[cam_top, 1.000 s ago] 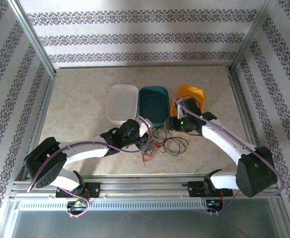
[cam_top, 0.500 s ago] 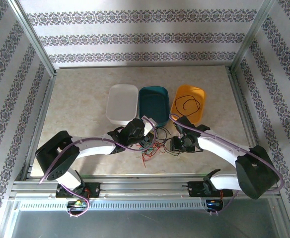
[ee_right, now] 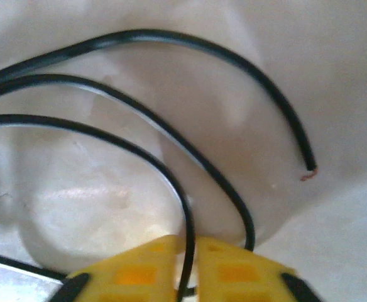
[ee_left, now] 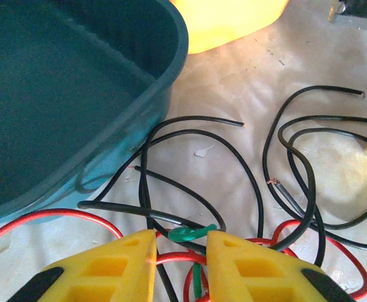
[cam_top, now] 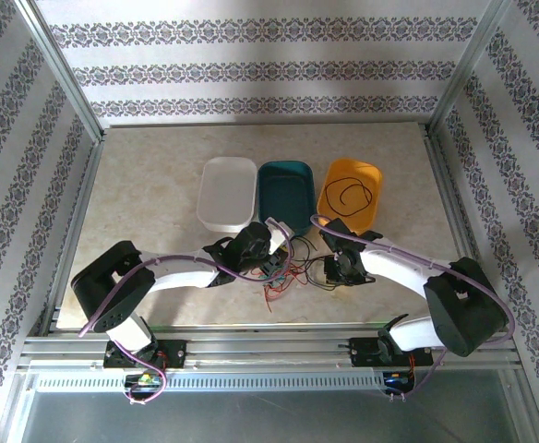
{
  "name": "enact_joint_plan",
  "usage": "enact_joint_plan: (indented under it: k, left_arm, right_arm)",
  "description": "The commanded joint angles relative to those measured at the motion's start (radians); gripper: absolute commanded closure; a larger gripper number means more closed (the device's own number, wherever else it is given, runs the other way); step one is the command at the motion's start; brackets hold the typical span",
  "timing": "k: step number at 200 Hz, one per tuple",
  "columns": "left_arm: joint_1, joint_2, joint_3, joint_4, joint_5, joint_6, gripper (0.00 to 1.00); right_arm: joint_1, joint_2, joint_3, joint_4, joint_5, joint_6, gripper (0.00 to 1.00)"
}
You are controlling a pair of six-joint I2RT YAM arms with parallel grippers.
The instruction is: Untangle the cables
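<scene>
The cables lie in a red, green and black tangle on the table in front of the teal bin. My left gripper sits at the tangle's left side. In the left wrist view my left gripper is part open above a bent green cable seen between its yellow fingers, with a red cable crossing under them. My right gripper is at the tangle's right side. In the right wrist view my right gripper is shut on a black cable, which runs down between the pads.
Three bins stand in a row behind the tangle: white, teal, and orange. One black cable loop lies inside the orange bin. Aluminium frame rails border the table.
My right gripper left the orange bin, came down to the tangle's right side and shut on a black cable. A black loop stays in the orange bin. My left gripper barely shifted.
</scene>
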Motion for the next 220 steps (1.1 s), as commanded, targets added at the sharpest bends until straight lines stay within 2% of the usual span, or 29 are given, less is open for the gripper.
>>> enact_joint_plan:
  k: [1, 34, 81, 119, 167, 192, 220]
  left_arm:
    - [-0.014, 0.022, -0.003, 0.005, -0.001, 0.001, 0.73]
    - [-0.017, 0.031, -0.008, 0.010, 0.004, -0.007, 0.74]
    - [-0.017, 0.063, -0.004, 0.010, 0.019, -0.003, 0.76]
    - [-0.017, 0.098, 0.000, 0.001, 0.040, 0.010, 0.76]
    - [-0.017, 0.117, -0.016, -0.002, 0.033, 0.014, 0.77]
    - [-0.017, 0.114, -0.026, -0.003, 0.032, 0.012, 0.76]
    - [-0.018, 0.085, -0.028, -0.008, 0.022, 0.008, 0.76]
  right_arm:
    - [0.025, 0.024, -0.007, 0.040, -0.024, 0.001, 1.00]
    - [0.033, -0.091, 0.044, 0.005, 0.055, -0.004, 1.00]
    - [0.034, -0.376, 0.204, -0.014, 0.292, -0.061, 1.00]
    - [0.005, -0.476, 0.341, 0.015, 0.392, -0.155, 1.00]
    - [-0.089, -0.498, 0.502, 0.083, 0.392, -0.251, 1.00]
    - [-0.208, -0.451, 0.559, 0.117, 0.289, -0.252, 1.00]
    - [-0.339, -0.348, 0.578, 0.124, 0.222, -0.180, 1.00]
